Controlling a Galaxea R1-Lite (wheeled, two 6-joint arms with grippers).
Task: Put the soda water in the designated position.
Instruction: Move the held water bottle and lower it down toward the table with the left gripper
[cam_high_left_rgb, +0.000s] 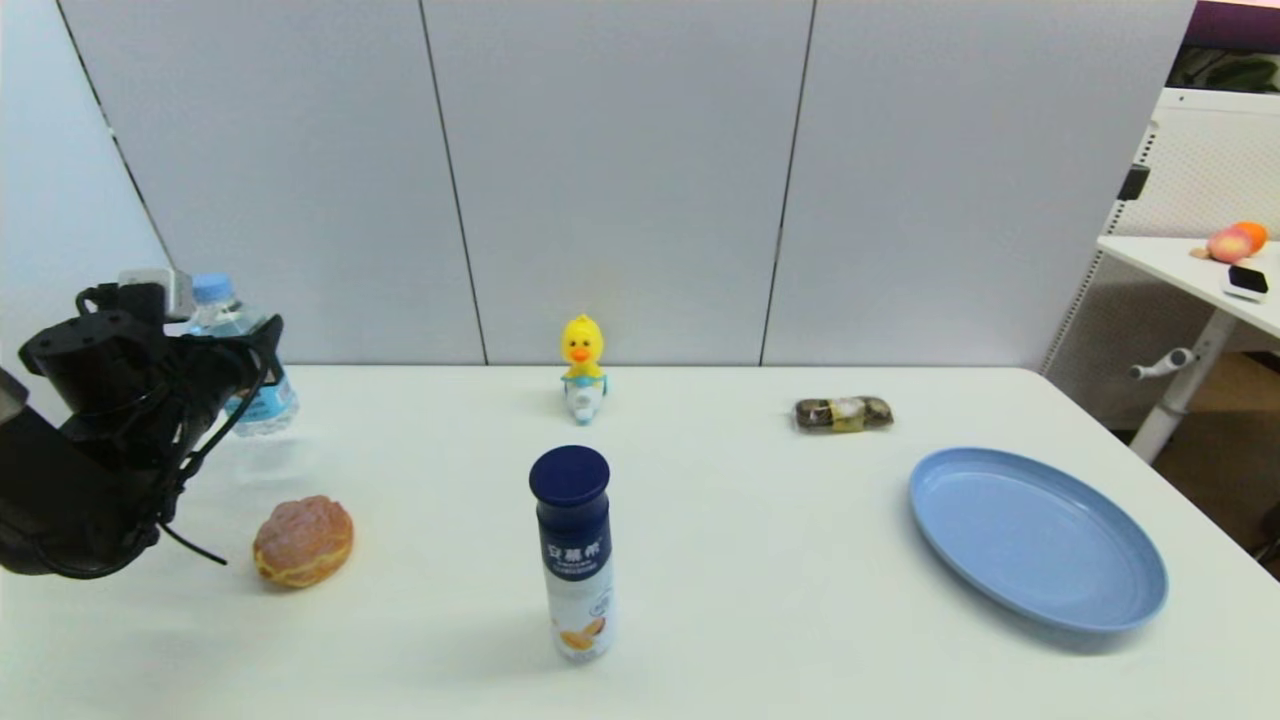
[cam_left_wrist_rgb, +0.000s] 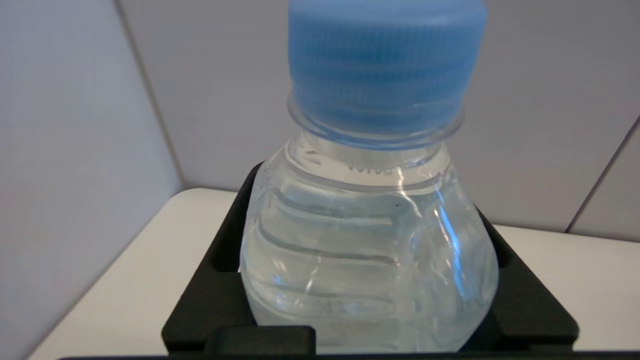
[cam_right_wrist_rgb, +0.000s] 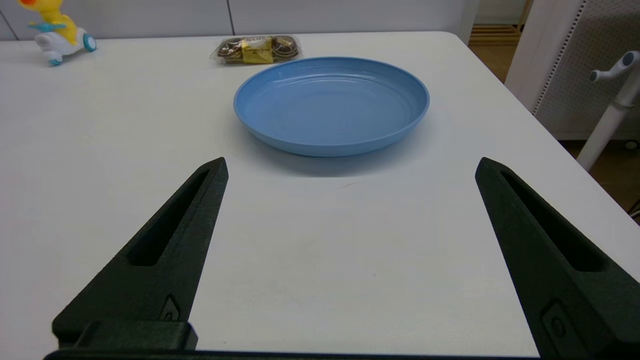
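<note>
While its black fingers (cam_left_wrist_rgb: 215, 300) squeezed both sides of the soda water (cam_high_left_rgb: 240, 360), the left gripper (cam_high_left_rgb: 235, 365) held the bottle up off the white table (cam_high_left_rgb: 720, 560), at the far left. Near it lay a bun (cam_high_left_rgb: 302, 540). The right gripper (cam_right_wrist_rgb: 350, 170) was wide open, holding nothing, near the blue plate (cam_right_wrist_rgb: 331, 102).

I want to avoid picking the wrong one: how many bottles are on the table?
2. The soda water stands at the far left between the left gripper fingers; the navy-capped bottle stands upright at the near centre.
</note>
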